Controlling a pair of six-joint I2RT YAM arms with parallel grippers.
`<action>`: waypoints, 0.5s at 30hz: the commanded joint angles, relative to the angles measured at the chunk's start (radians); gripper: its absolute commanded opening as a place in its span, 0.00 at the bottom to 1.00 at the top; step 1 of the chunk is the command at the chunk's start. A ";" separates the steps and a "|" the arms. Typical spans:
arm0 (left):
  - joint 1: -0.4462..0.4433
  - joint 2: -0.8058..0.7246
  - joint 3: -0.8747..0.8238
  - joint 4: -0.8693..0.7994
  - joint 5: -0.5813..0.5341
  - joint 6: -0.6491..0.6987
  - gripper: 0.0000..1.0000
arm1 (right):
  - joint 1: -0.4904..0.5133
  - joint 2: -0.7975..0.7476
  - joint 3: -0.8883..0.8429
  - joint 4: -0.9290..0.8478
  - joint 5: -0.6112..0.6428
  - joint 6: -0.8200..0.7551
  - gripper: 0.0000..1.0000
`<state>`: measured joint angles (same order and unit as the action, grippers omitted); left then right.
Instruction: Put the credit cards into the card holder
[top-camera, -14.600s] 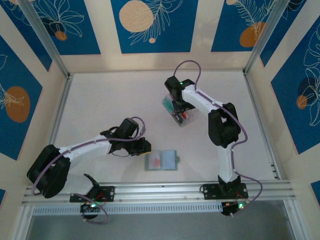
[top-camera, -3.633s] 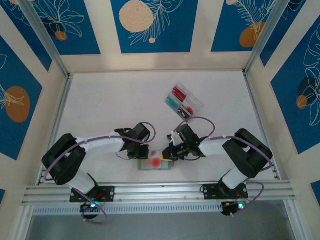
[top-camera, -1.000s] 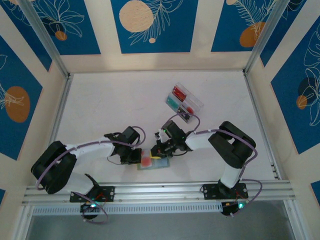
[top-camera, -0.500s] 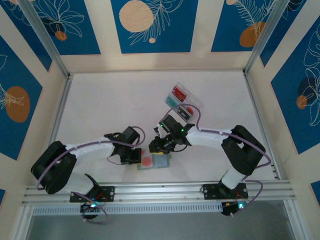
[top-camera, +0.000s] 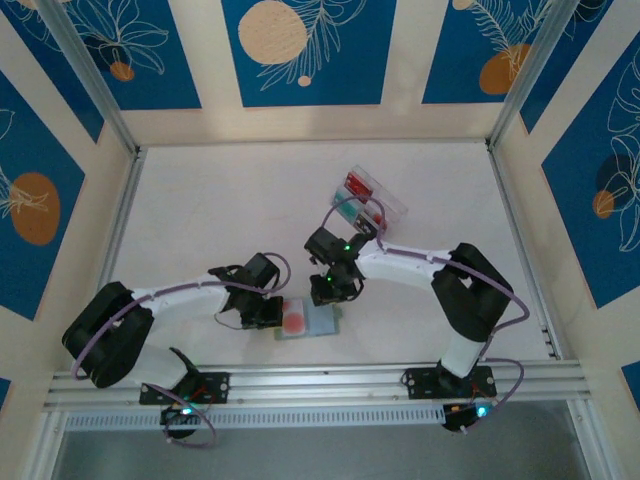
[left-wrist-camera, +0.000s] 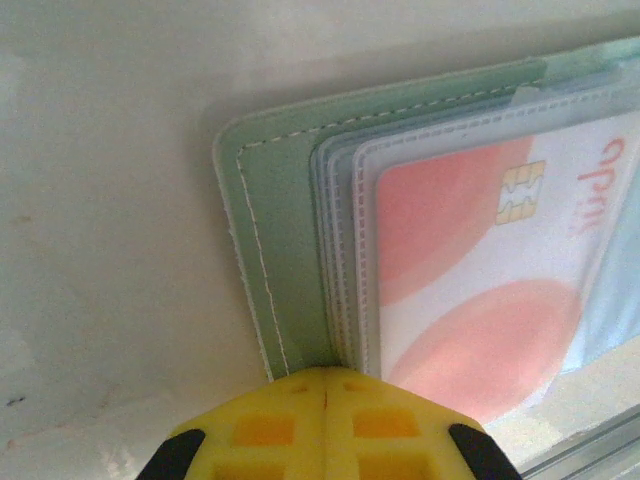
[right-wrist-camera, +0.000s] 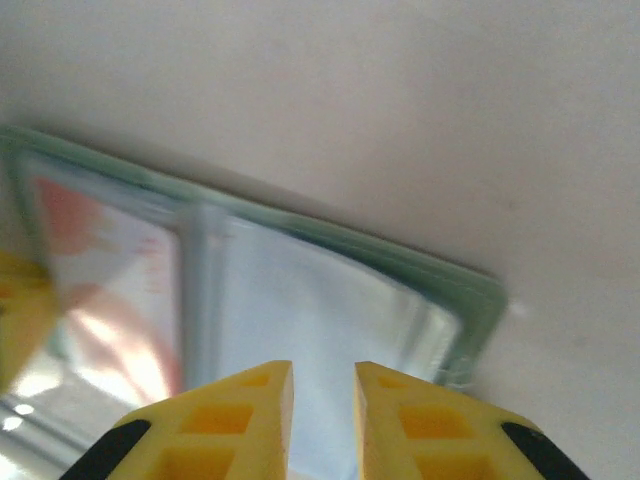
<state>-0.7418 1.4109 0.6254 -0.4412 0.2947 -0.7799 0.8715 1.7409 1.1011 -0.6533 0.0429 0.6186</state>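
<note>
White tabletop (top-camera: 200, 220) carries the open sage card holder (top-camera: 322, 322) near its front edge, a red-and-white credit card (left-wrist-camera: 470, 270) tucked in its left clear sleeve. Left gripper (left-wrist-camera: 325, 400) presses fully closed at the holder's left edge; right gripper (right-wrist-camera: 323, 390) hovers over the right half, fingers narrowly apart, holding nothing

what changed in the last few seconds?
The right gripper drew back from the card holder toward its far edge, jaws now slightly apart and empty. The card slid into the holder's left half, under the clear sleeve. The left gripper closed at the holder's left edge. Unchanged: clear box in place.
</note>
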 joint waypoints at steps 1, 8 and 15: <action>-0.014 0.066 -0.041 0.065 -0.025 -0.015 0.00 | 0.009 0.031 0.025 -0.071 0.061 -0.036 0.26; -0.015 0.075 -0.037 0.067 -0.023 -0.011 0.00 | 0.045 0.092 0.032 -0.056 0.092 -0.038 0.29; -0.015 0.080 -0.040 0.072 -0.019 -0.013 0.00 | 0.096 0.079 0.078 -0.178 0.272 -0.001 0.29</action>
<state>-0.7418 1.4223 0.6270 -0.4404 0.2958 -0.7799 0.9501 1.8191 1.1591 -0.7315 0.2096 0.5961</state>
